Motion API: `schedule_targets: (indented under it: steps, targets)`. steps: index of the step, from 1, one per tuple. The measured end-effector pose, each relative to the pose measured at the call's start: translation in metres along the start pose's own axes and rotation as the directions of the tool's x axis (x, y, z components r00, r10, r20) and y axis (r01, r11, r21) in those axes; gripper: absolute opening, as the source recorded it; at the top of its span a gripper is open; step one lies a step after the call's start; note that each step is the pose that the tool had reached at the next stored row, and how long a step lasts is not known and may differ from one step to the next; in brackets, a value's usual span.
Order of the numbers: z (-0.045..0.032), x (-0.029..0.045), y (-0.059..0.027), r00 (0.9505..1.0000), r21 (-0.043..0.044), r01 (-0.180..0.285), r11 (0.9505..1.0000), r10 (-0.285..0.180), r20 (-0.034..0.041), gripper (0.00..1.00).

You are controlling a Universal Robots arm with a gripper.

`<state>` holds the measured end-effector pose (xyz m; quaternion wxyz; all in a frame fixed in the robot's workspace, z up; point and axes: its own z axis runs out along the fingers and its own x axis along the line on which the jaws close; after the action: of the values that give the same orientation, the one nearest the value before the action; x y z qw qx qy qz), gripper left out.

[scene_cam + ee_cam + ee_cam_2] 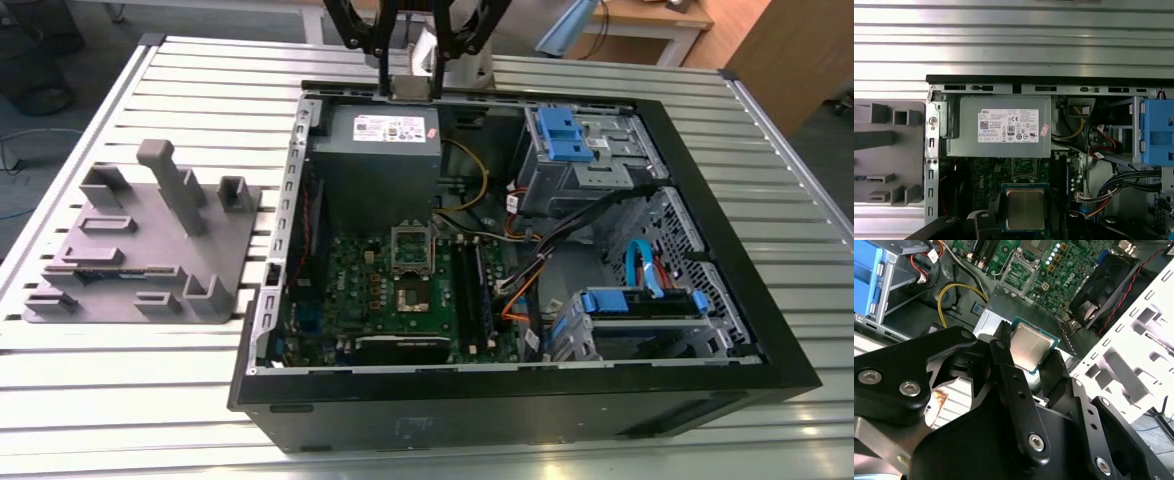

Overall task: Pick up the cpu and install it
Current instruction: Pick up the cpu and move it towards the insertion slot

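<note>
On a ribbed aluminium worktop point(160, 400), with a wooden desk point(654, 15) in the room behind, an open black computer case point(534, 410) lies beside a grey plastic tray point(247, 250), and above the case the black end effector point(1030, 351) clasps the flat, shiny square cpu point(1029, 347) by its edges.

We note the gripper point(412, 90) hanging at the far side of the scene in the exterior view, its black linkages pointing down. In the second wrist view the jaws are clamped on opposite edges of the cpu point(1030, 344).
</note>
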<state>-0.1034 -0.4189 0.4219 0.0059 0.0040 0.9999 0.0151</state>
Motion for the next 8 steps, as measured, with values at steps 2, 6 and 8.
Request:
schedule_targets:
  steps: [2,6,8]
  targets:
    - [0.0022,0.0,-0.0026,1.0,0.0,0.0,1.0,0.0,0.0,0.47]
    - [0.007,0.0,-0.0081,1.0,-0.0002,0.0,1.0,0.0,0.0001,0.47]
    - [0.0095,0.0,-0.0112,1.0,-0.0001,0.0,1.0,0.0,0.0001,0.47]
